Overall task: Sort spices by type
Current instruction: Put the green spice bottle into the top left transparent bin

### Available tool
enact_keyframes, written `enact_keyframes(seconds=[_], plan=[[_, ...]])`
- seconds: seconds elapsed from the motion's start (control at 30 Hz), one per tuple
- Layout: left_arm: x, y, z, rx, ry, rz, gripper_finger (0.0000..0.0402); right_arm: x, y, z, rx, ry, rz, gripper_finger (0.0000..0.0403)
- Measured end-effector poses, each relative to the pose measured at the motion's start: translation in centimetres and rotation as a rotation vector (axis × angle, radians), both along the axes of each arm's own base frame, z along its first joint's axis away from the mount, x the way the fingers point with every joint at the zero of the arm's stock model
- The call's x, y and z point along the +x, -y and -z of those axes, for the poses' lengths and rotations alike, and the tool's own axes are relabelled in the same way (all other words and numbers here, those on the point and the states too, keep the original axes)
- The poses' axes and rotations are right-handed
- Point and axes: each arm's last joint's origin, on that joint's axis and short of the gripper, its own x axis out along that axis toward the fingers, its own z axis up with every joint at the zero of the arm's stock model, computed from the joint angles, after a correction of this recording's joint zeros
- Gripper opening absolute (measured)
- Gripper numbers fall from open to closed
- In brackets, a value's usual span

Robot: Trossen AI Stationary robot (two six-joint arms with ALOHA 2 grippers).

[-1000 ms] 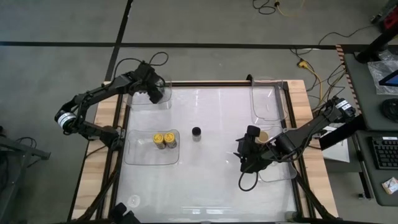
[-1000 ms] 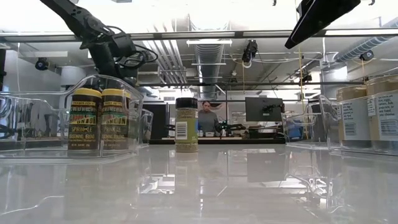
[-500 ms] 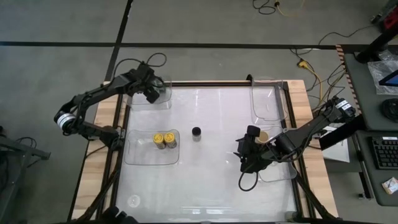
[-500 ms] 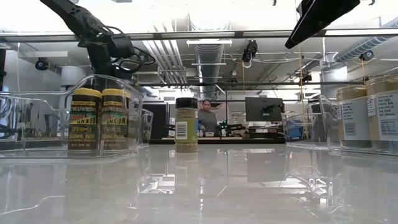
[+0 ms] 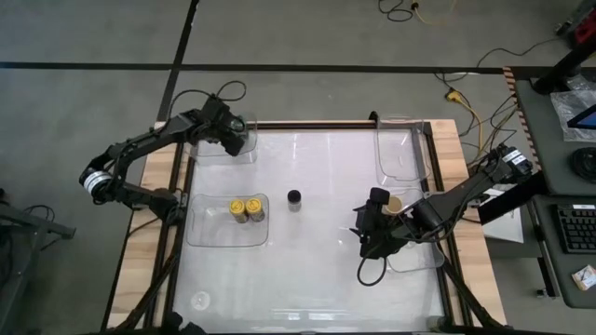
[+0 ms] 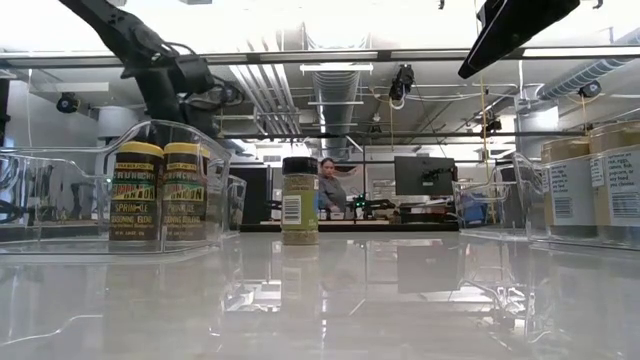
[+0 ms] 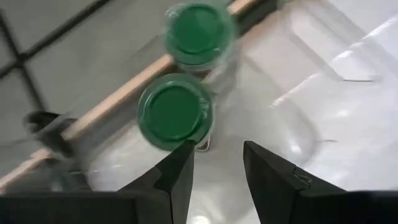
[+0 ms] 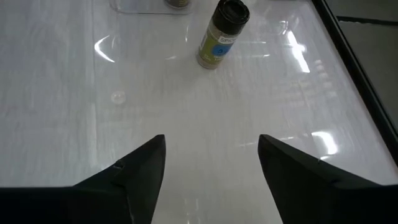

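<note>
Left pincer (image 7: pixel 216 163) lowered (slightly), empty, above green-lidded jars (image 7: pixel 176 111).

A black-lidded jar (image 8: pixel 222 34) with a green-and-blue label stands upright alone on the surface, well ahead of the right gripper (image 8: pixel 211 163). Two green-lidded jars (image 7: pixel 176 111) stand upright, touching side by side, just in front of the left gripper (image 7: pixel 217 165). Two yellow-lidded jars (image 5: pixel 246 207) with dark labels stand upright together, well apart from both grippers. Tan-lidded jars (image 6: pixel 590 180) stand beside the right gripper.
</note>
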Motion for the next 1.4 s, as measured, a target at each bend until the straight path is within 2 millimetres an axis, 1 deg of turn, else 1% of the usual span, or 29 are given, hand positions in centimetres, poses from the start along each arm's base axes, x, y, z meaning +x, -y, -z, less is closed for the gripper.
enact_keyframes(seconds=[0.13, 0.3, 0.57, 0.83, 1.0, 1.2, 1.4], plan=[[0.1, -0.5, 0.6, 0.050, -0.055, -0.053, 0.0117, 0.0, 0.0, 0.0, 0.007, -0.003, -0.004, 0.0239], [0.3, -0.8, 0.3, 0.076, -0.040, -0.057, 0.0109, 0.0, -0.1, 0.0, 0.019, -0.009, -0.011, 0.0233], [-0.3, -1.1, 0.1, 0.157, -0.154, -0.118, 0.0104, 0.0, -0.1, 0.0, 0.019, -0.009, -0.011, 0.0244], [-0.4, -0.9, 0.2, 0.129, -0.132, -0.118, 0.0104, 0.0, -0.1, 0.0, 0.019, -0.009, -0.011, 0.0252], [-0.3, -1.1, 0.1, 0.143, -0.104, -0.141, 0.0104, 0.0, -0.1, 0.0, 0.023, -0.007, -0.007, 0.0244], [-0.6, -1.2, 0.4, 0.176, -0.141, -0.183, 0.0104, 0.0, -0.1, 0.1, 0.025, -0.007, -0.005, 0.0233], [-1.1, -1.5, 0.5, 0.191, -0.152, -0.207, 0.0104, -0.1, -0.1, 0.1, 0.024, -0.009, -0.005, 0.0238]])
